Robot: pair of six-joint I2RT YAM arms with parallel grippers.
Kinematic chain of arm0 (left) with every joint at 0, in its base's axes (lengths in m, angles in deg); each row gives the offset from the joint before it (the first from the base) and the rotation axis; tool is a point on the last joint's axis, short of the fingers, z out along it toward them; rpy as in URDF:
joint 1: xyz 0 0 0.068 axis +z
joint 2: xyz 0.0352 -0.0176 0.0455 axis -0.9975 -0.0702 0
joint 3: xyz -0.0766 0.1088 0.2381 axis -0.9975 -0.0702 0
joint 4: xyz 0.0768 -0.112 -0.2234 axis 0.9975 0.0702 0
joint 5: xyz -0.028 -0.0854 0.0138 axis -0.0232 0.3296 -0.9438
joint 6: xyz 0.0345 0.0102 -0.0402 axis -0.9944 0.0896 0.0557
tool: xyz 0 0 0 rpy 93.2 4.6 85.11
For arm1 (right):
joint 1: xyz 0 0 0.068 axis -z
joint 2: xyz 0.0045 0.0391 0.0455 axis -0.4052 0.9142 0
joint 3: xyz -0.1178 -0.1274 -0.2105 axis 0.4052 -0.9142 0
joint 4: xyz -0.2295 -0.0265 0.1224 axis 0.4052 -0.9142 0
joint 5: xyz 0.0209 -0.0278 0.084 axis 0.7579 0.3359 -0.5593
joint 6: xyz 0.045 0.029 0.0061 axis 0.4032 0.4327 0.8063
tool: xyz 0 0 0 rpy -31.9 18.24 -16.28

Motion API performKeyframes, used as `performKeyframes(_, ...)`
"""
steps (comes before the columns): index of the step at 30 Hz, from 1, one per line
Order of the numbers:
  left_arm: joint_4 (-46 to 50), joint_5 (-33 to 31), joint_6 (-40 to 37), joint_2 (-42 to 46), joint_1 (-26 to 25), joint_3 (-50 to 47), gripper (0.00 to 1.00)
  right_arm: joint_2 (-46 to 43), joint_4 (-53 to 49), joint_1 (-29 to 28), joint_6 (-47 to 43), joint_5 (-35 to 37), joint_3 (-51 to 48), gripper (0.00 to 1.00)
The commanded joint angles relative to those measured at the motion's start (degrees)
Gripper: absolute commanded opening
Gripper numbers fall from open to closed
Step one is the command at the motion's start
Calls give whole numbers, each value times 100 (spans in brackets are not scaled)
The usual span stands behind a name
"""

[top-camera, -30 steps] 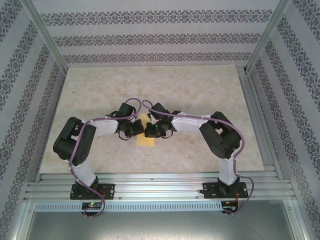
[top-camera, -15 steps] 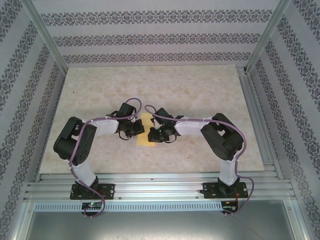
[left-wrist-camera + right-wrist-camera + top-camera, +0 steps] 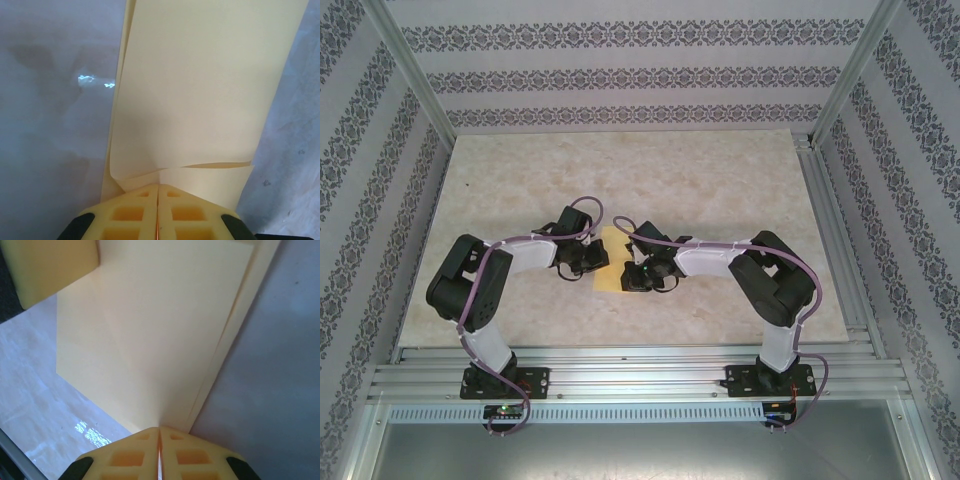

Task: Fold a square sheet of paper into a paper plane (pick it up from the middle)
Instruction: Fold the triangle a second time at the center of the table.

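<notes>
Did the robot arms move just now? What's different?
The right gripper slid right and a bit nearer, so more paper is uncovered. The left gripper stayed put. Both are still pinched shut on the paper.

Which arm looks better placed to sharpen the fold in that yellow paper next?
Probably the right. The right gripper is shut on the square sheet of paper where its layers meet at the fold, while the left gripper pinches a buckled spot, better for anchoring.
</notes>
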Motion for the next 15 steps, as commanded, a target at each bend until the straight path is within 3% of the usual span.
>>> performKeyframes(1,86,-59,-111,228,-136,-226,12,136,-571,-69,35,223,-93,8)
performKeyframes(15,-490,176,544,352,-719,-469,11,334,-452,-72,181,250,-49,8)
